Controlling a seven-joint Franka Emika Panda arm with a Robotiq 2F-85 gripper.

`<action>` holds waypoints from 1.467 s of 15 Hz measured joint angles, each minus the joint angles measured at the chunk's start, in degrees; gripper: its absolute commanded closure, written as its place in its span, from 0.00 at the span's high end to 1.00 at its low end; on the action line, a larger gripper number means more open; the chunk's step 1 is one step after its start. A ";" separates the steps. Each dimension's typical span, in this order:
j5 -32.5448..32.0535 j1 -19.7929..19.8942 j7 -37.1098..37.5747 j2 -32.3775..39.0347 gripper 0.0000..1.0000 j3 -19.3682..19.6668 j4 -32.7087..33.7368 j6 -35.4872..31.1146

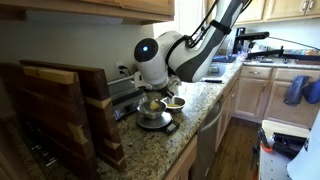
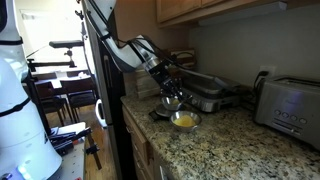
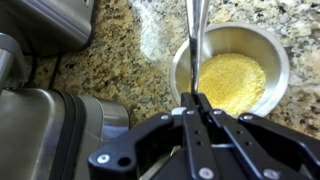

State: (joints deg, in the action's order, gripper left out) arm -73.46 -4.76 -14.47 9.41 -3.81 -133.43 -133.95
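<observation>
Tool (image 3: 196, 98) clamped on a spoon (image 3: 192, 38) held above the bowl (image 3: 278, 50) on the scale; tipping out the scooped meal seems next, and lifting needs a level spoon.

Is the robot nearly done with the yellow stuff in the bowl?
Not nearly, it seems. Done: the gripper is shut on a thin metal utensil. In hand: it holds that utensil over the metal bowl on the scale. Left: the yellow grains lie in the other bowl; the utensil's tip is out of view.
</observation>
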 measured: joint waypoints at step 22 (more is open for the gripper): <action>-44.87 -0.19 40.99 -7.88 0.02 -0.43 -9.21 -4.87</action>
State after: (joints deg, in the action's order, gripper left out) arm -118.33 -4.95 26.52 1.53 -4.24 -142.64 -138.82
